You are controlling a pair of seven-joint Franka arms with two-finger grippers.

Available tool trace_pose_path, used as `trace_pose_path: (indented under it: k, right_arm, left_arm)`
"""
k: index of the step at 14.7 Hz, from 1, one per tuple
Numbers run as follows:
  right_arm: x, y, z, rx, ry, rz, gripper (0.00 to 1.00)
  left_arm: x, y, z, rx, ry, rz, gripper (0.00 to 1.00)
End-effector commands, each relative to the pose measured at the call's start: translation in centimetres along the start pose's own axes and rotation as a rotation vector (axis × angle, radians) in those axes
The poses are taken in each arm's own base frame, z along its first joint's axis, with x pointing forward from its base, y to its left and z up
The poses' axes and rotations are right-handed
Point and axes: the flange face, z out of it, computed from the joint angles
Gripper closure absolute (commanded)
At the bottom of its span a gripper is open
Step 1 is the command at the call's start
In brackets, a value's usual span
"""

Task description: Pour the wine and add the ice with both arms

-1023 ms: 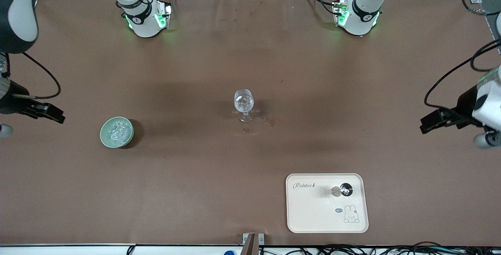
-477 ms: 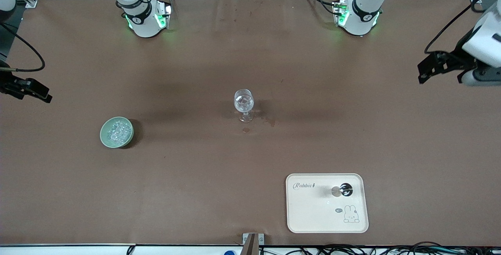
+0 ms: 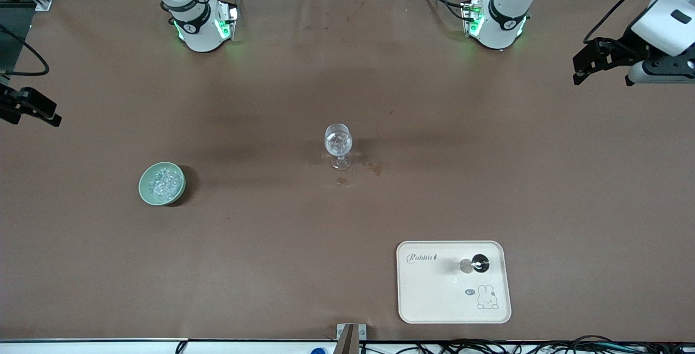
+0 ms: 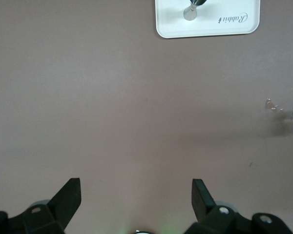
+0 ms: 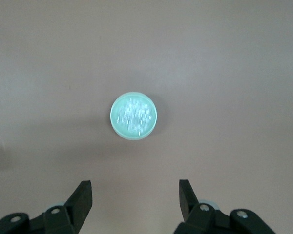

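Observation:
A clear stemmed glass (image 3: 338, 145) stands at the table's middle with glistening bits in its bowl. The ice (image 3: 161, 181) is heaped in a green bowl (image 3: 144, 190) toward the right arm's end; the right wrist view shows the bowl rim (image 5: 114, 123) and the ice (image 5: 135, 114). My right gripper (image 3: 53, 120) is open and empty, up over that end's table edge. My left gripper (image 3: 579, 74) is open and empty, up over the left arm's end. In the wrist views the left gripper (image 4: 136, 187) and the right gripper (image 5: 135, 189) both show wide gaps.
A cream rabbit tray (image 3: 434, 299) lies near the front edge with a small dark-topped object (image 3: 479, 262) on it; the tray also shows in the left wrist view (image 4: 234, 27). Wet spots (image 3: 374, 168) mark the brown cloth beside the glass.
Both grippers have drawn back from the table's middle toward the arms' bases, staying open and empty. The glass, bowl and tray have not moved.

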Motion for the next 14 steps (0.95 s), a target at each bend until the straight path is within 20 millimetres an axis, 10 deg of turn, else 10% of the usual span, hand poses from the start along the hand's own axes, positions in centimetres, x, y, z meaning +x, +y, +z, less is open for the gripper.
trace_pose_path:
  k: [1, 14]
  right_arm:
    - [-1.01, -0.18, -0.24, -0.003, -0.031, -0.041, 0.2]
    - [-1.67, -0.11, -0.84, 0.032, 0.003, -0.036, 0.2]
  left_arm:
    - [-0.41, -0.01, -0.37, -0.005, 0.014, 0.01, 0.0]
    - [0.29, -0.43, -0.9, 0.005, 0.026, -0.034, 0.0]
